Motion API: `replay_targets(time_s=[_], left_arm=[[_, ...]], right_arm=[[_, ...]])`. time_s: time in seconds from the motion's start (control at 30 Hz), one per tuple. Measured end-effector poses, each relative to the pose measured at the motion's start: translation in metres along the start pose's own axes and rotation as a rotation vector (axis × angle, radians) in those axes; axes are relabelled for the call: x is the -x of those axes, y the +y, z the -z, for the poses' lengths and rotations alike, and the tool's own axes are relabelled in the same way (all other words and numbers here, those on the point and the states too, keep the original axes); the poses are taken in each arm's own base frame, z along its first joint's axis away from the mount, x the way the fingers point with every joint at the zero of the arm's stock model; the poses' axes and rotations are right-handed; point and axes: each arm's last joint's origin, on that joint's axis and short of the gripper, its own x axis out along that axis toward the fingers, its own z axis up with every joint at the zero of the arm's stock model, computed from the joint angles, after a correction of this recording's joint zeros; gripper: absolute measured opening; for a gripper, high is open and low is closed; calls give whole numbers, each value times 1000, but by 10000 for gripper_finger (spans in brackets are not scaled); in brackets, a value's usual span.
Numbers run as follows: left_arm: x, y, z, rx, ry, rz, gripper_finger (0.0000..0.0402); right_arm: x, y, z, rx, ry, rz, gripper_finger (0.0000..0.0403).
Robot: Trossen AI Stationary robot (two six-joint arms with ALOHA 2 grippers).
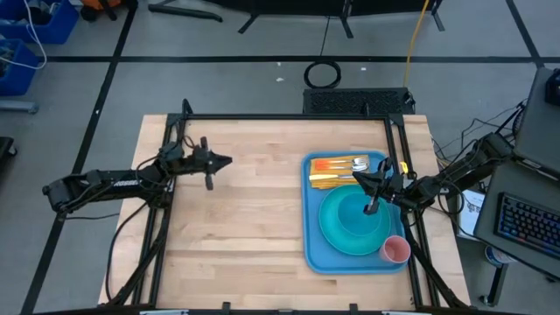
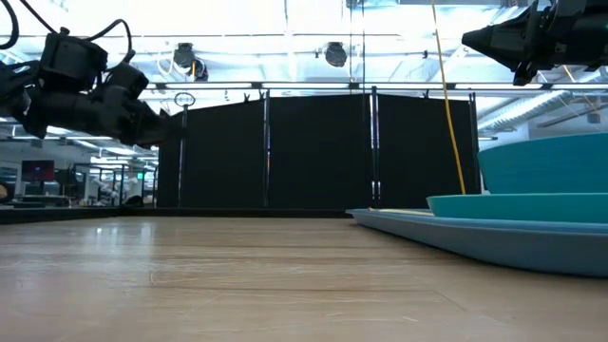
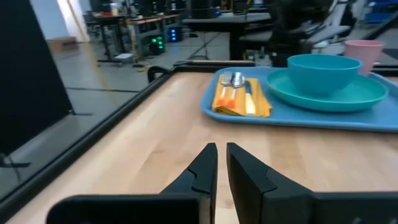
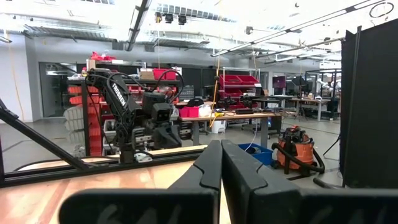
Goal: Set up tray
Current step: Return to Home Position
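From above, the tray (image 1: 313,249) lies at the right side of the wooden table (image 1: 236,227), holding a turquoise plate (image 1: 337,234) with a bowl (image 1: 357,213), a pink cup (image 1: 395,250) and a yellow-orange napkin (image 1: 331,179) with cutlery on it, probably a spoon and fork. The right gripper (image 1: 357,178) hangs over the tray's far end, and the left gripper (image 1: 226,161) is well apart over bare wood. At table height, both grippers are raised clear of the surface. The left wrist camera shows its fingers nearly pressed together, holding nothing. The right wrist camera shows the same clenched, empty claw.
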Motion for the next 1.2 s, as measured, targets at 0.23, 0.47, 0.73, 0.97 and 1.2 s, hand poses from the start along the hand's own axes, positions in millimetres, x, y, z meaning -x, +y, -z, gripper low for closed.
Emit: replay_targets(time_s=[0.23, 0.47, 0.73, 0.97, 1.2], left_arm=[[0, 1, 0, 0, 3, -27, 42], [0, 1, 0, 0, 2, -27, 42], [0, 1, 0, 2, 2, -27, 42], [0, 1, 0, 1, 2, -27, 42], [0, 1, 0, 0, 2, -27, 42]], right_arm=[[0, 0, 0, 0, 0, 0, 0], [0, 0, 0, 0, 0, 0, 0], [0, 0, 0, 0, 0, 0, 0], [0, 0, 0, 0, 0, 0, 0], [0, 0, 0, 0, 0, 0, 0]])
